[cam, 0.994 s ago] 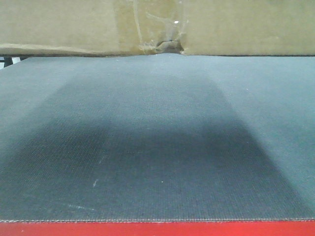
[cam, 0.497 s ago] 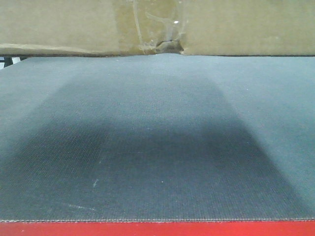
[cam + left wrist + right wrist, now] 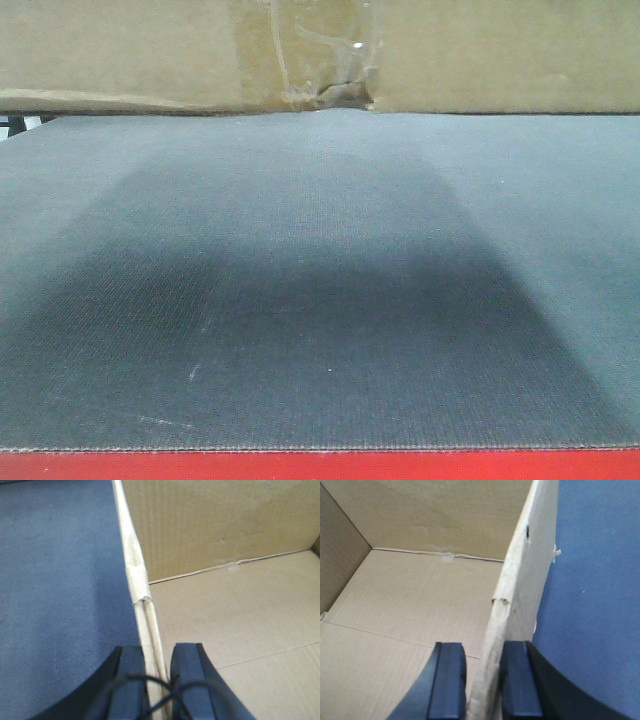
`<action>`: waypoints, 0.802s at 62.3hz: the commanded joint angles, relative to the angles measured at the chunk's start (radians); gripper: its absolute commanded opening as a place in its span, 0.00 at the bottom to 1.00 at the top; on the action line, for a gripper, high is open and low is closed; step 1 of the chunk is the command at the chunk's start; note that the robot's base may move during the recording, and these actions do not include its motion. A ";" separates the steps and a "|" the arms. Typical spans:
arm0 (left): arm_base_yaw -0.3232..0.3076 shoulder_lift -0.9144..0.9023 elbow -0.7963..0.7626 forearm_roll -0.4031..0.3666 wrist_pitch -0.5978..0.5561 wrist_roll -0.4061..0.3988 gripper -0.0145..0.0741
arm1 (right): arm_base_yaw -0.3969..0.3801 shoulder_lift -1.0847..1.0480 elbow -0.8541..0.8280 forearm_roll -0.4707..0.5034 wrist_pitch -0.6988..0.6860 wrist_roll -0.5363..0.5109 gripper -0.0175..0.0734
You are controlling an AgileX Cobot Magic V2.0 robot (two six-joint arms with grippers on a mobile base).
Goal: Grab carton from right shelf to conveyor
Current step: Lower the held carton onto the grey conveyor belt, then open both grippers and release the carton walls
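The brown carton (image 3: 480, 55) is held above the dark grey conveyor belt (image 3: 320, 300), with the taped seam and a small tear on its lower edge. My left gripper (image 3: 159, 655) is shut on the carton's left wall (image 3: 134, 560), one finger outside over the belt (image 3: 60, 580) and one inside the open box. My right gripper (image 3: 484, 652) is shut on the carton's right wall (image 3: 520, 590) in the same way, with the belt (image 3: 595, 580) to its right. The carton is empty inside. The right shelf is out of view.
The conveyor's red front edge (image 3: 320, 467) runs along the bottom of the front view. A broad dark shadow lies on the middle of the belt. A sliver of something white and dark shows at the far left beyond the belt (image 3: 15, 122).
The carton stays in the same place above the belt. Only the shadow on the belt shifts slightly.
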State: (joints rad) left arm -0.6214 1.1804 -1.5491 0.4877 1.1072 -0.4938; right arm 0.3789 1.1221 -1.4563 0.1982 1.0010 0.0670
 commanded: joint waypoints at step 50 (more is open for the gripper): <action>0.197 0.338 -0.002 0.030 -0.326 0.018 0.14 | 0.001 0.328 -0.008 -0.180 -0.285 -0.016 0.12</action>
State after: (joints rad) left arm -0.4452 1.4815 -1.5491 0.5050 0.8553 -0.4899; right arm 0.3789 1.4111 -1.4563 0.0397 0.7990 0.0670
